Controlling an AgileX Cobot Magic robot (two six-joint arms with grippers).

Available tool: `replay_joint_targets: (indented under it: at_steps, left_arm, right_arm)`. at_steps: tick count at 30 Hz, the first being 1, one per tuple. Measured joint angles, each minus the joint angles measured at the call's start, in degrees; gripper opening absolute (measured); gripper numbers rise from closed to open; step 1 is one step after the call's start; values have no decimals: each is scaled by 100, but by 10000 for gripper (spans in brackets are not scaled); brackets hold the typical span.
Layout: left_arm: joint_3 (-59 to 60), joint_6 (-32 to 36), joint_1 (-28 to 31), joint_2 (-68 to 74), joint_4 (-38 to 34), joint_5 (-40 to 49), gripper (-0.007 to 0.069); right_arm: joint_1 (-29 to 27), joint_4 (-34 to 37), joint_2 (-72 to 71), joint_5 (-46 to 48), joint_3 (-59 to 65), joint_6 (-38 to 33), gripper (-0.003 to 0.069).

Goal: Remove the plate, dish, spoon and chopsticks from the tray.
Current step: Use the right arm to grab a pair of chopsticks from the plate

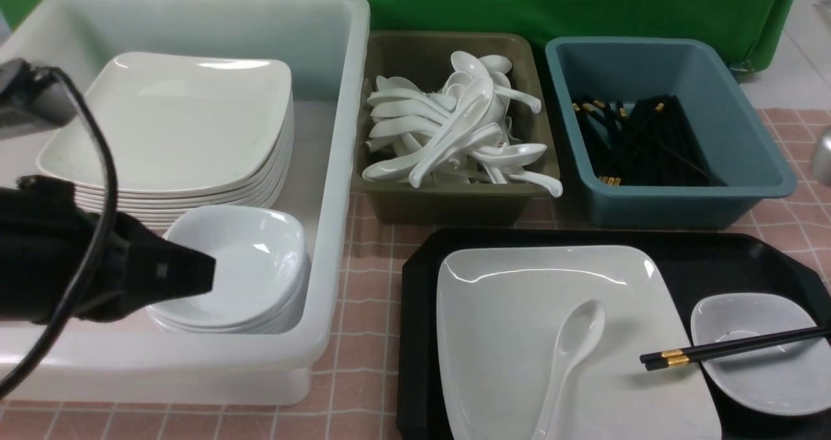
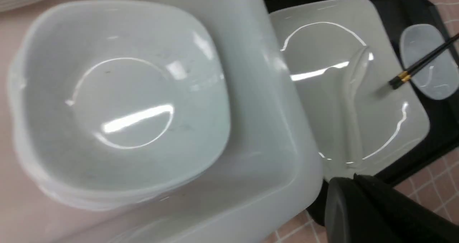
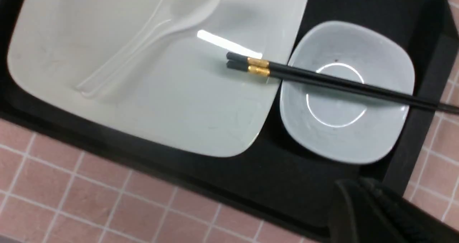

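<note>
Not yet started, judging by the lower right of the front view: large glossy white square plate [image 1: 519, 310] with glossy white soup spoon [image 1: 571, 349] on it, small greyish-white dish [image 1: 759, 375], thin black gold-banded chopsticks [image 1: 733, 346] bridging both, all on the flat black plastic tray [image 1: 714, 265]; left gripper [image 1: 209, 274] at mid-left and right gripper [image 3: 353, 187] both pinched together, empty
</note>
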Motion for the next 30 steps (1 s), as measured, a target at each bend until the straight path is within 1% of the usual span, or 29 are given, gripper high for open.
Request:
replay_joint_targets:
  at_steps: [1, 2, 3, 4, 5, 7, 9, 10, 11, 12, 15, 18, 25, 30]
  left_arm:
    - [0, 0, -23, 17, -2, 0, -11]
    - [0, 60, -301, 159, 25, -75, -12]
    - [0, 60, -462, 197, 54, -116, -12]
    - [0, 51, -749, 266, 63, -198, -11]
    - [0, 25, -963, 313, 63, -254, -11]
    - [0, -72, -1434, 419, 68, -388, -11]
    - [-5, -176, -2116, 565, 68, -608, -11]
    - [-14, -176, -2176, 582, 68, -608, -11]
    - [-81, -228, -2638, 759, 105, -655, -11]
    - [-147, -249, -2906, 869, 149, -669, -11]
    - [-389, -400, -3483, 1172, 377, -669, -11]
    - [-751, -597, -3920, 1551, 768, -690, -11]
    - [-1404, -693, -4020, 2354, 1008, -753, -11]
    - [-1917, -623, -4020, 2981, 1068, -825, -11]
  right_arm:
    - [-49, 33, 50, 0, -24, -78, 30]
    - [-482, 284, 499, -2, -221, -738, 30]
    - [-670, 371, 690, -8, -272, -1002, 30]
    - [-889, 444, 916, -8, -346, -1361, 30]
    - [-1091, 489, 1136, -15, -375, -1578, 36]
    - [-1368, 555, 1473, -19, -399, -1947, 72]
    - [-1644, 716, 1892, -25, -399, -2523, 161]
    - [-1660, 733, 1926, -25, -399, -2581, 172]
    - [-1737, 863, 2180, -25, -399, -2961, 271]
    - [-1750, 929, 2316, -35, -399, -3171, 321]
    - [-1750, 1018, 2607, -97, -399, -3731, 414]
    - [-1750, 1011, 2819, -247, -399, -4400, 461]
    - [-1750, 749, 3210, -535, -399, -5167, 472]
    - [-1750, 652, 3442, -854, -399, -5421, 472]
